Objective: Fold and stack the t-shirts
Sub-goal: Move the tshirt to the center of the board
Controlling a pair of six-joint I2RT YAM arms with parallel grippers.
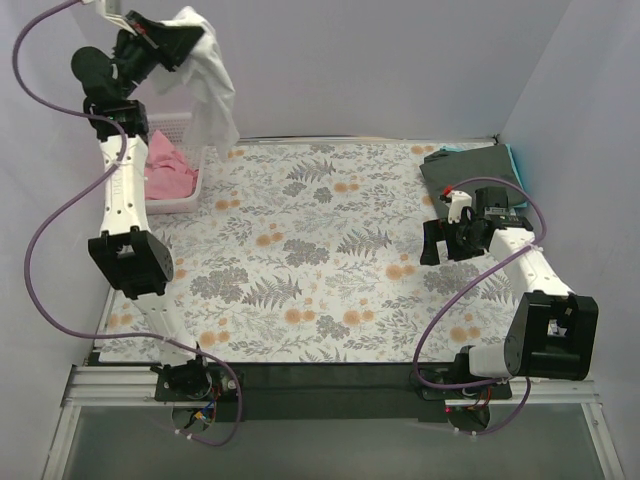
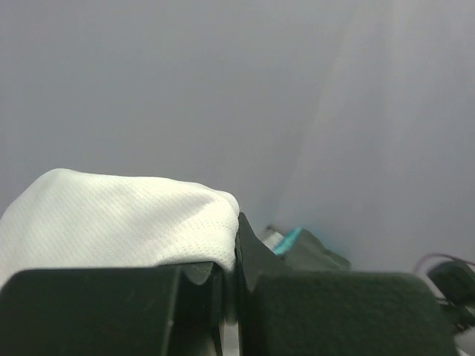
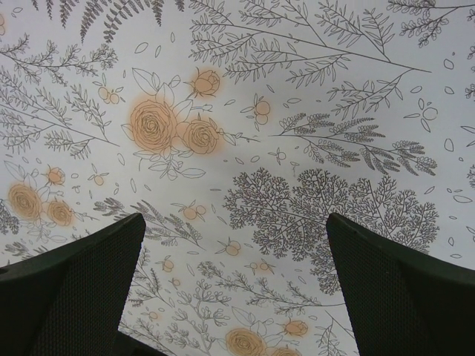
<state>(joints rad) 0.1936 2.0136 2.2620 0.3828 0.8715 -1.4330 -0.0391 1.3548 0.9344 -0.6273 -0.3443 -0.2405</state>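
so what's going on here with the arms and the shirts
The left gripper is shut on the white t-shirt and holds it high over the white basket at the far left, with the cloth hanging down. A pink t-shirt lies in the basket. The right gripper is open and empty above the floral table cloth. At the far right, a dark grey-green t-shirt lies flat, apparently folded, on a teal t-shirt.

White t-shirt [image 1: 205,85], finely mesh-textured; pink t-shirt [image 1: 170,170] in a white lattice basket [image 1: 190,203]; dark grey-green t-shirt [image 1: 475,165], teal t-shirt [image 1: 514,156]; the tabletop's cloth [image 1: 320,240] white with grey ferns and orange roses; black fingers [image 3: 67,297]
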